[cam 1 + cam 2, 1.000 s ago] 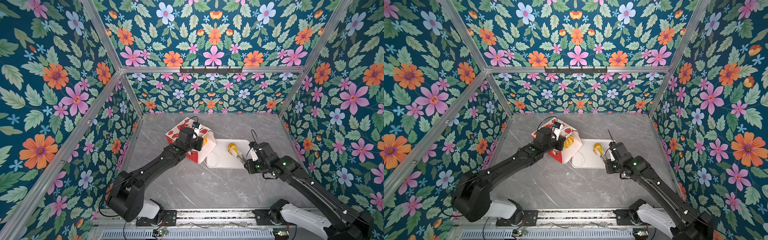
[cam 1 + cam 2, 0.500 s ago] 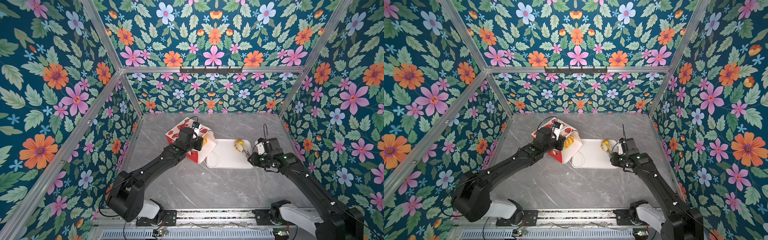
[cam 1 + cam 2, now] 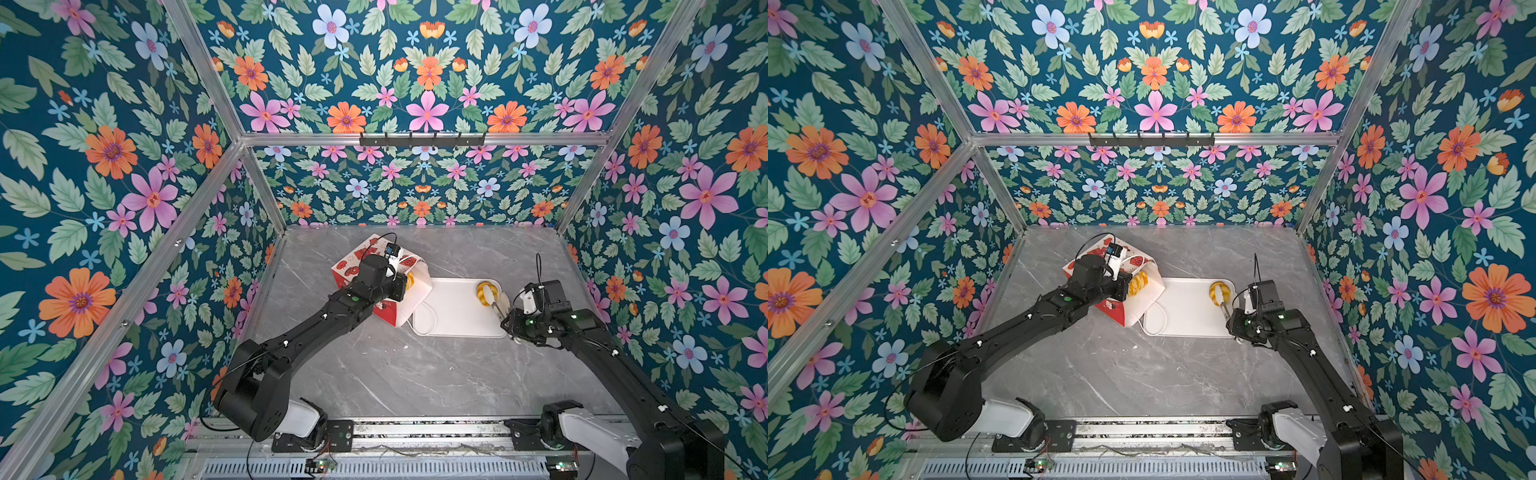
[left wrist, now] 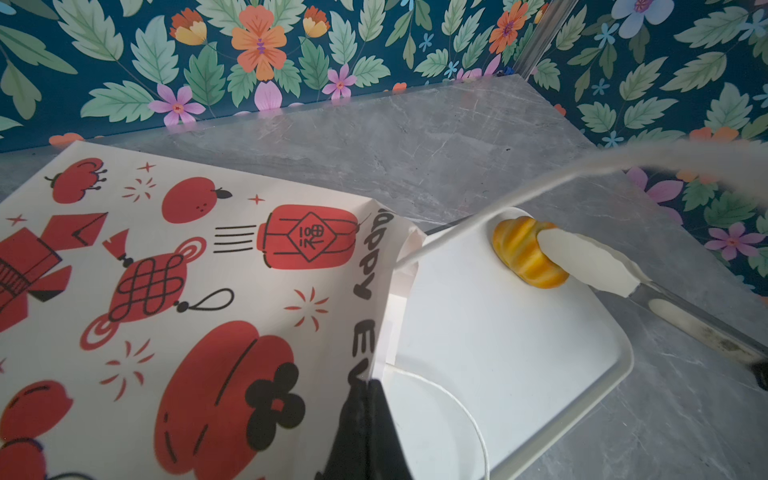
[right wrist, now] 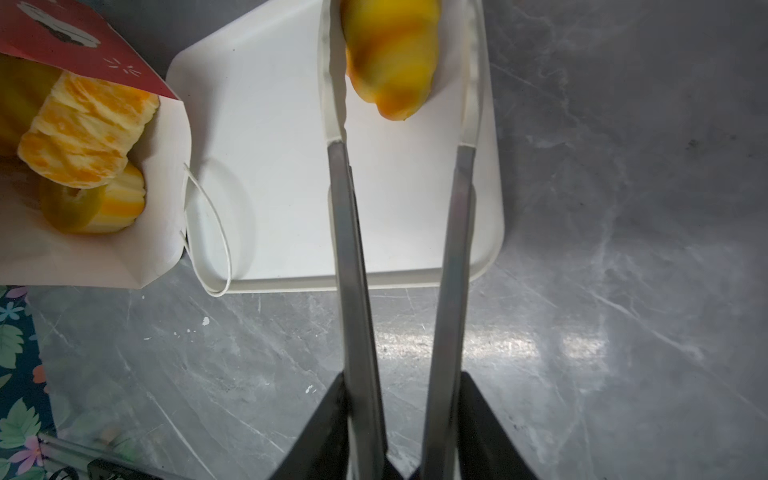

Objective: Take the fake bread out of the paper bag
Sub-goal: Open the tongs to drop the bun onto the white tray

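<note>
The paper bag (image 4: 187, 291) is laid on its side on the desk (image 3: 415, 374), its mouth turned to the white tray (image 5: 270, 166). Its upper rim is clamped by the left pincer (image 4: 368, 395), of which only the tips are shown. Metal tongs (image 5: 349, 249) are gripped by the right pincer (image 5: 402, 382). Their white ends are held apart around a golden roll (image 5: 390, 58) on the tray, partly cut off by the frame. More fake bread (image 5: 87, 129) is seen in the bag's mouth; what lies deeper is hidden.
</note>
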Robot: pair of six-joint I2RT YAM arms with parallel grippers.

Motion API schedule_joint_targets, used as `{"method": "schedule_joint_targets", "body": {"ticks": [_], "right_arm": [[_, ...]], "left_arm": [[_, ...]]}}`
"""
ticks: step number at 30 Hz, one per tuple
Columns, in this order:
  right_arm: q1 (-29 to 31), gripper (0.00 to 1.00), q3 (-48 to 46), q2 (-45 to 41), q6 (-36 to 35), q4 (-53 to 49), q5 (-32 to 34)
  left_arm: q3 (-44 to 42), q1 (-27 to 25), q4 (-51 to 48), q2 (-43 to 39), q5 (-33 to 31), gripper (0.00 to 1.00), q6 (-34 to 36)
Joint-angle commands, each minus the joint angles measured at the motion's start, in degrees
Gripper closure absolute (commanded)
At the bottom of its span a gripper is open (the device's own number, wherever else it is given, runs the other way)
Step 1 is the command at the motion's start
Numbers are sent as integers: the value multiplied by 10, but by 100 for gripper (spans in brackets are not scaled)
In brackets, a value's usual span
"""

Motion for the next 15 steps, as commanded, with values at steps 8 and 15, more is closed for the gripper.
{"method": "schedule_joint_targets", "body": {"ticks": [8,15], "right_arm": [[1,58,4,-40,-2,-24,34],[2,60,35,-66,-42,-42,-24]], "left_arm": [[-4,1,19,-1,4,100,-7],[5,1,15,2,3,100,-4]]}}
